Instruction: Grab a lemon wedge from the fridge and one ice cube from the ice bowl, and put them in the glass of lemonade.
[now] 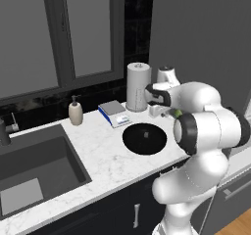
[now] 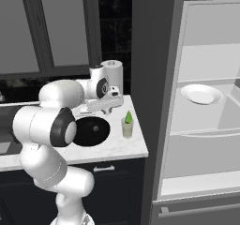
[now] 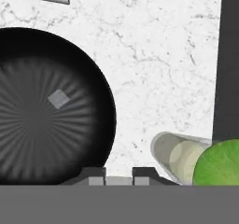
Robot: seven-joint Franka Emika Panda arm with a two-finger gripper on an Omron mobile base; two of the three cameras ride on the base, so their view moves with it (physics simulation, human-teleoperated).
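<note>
The wide black ice bowl (image 1: 144, 138) (image 2: 91, 130) (image 3: 28, 125) sits on the marble counter with one ice cube (image 3: 58, 98) lying in it. To its right stands the glass of lemonade (image 2: 127, 128) (image 3: 175, 155), with the green lemon wedge (image 2: 127, 117) (image 3: 219, 164) poking out of its top. My gripper (image 3: 119, 178) hovers above the counter between bowl and glass, pointing down. Its tips are close together with an ice cube between them. The grey fridge (image 2: 154, 78) stands open at the right, its pale shelves showing.
A white plate (image 2: 201, 94) rests on a fridge shelf. A paper-towel roll (image 1: 138, 87), a small scale (image 1: 113, 113) and a beige soap bottle (image 1: 75, 111) line the back of the counter. The dark sink (image 1: 34, 165) lies to the left.
</note>
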